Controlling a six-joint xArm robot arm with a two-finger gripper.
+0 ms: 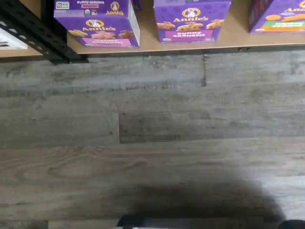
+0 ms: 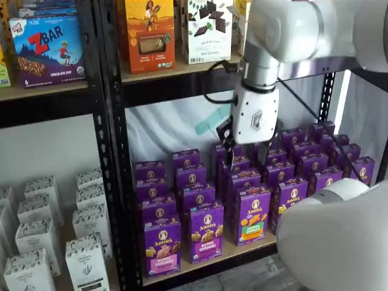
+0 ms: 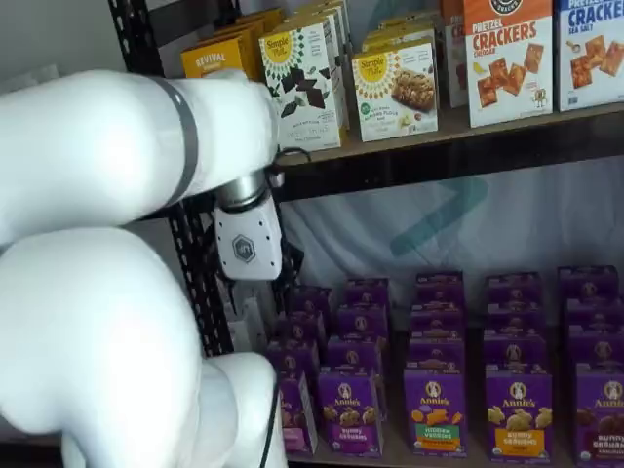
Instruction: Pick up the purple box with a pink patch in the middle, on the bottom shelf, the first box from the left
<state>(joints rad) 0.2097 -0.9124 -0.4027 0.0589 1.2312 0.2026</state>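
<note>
The purple box [image 2: 162, 247] stands upright at the front left corner of the bottom shelf [image 2: 242, 247], first in its row, just beside the black rack post [image 2: 118, 182]. It is a small Annie's carton. Its front has a round logo on top, pictures of bunny snacks under it, and a pink band low on the face. In the wrist view the same box [image 1: 97, 29] shows its front and top, and the pink band is clear near its lower edge. Behind it more purple cartons stand in a line. Just beside it stands a same-size carton with a purple label [image 2: 207, 232], then one with a green and orange panel [image 2: 254, 214].

The gripper [image 2: 247, 159] hangs over the floor in front of the shelf, well apart from the purple box and touching nothing. Its two black fingers stand apart with a clear gap and hold nothing. In a shelf view the white gripper body [image 3: 248, 244] shows, but the fingers there are hard to make out.
</note>
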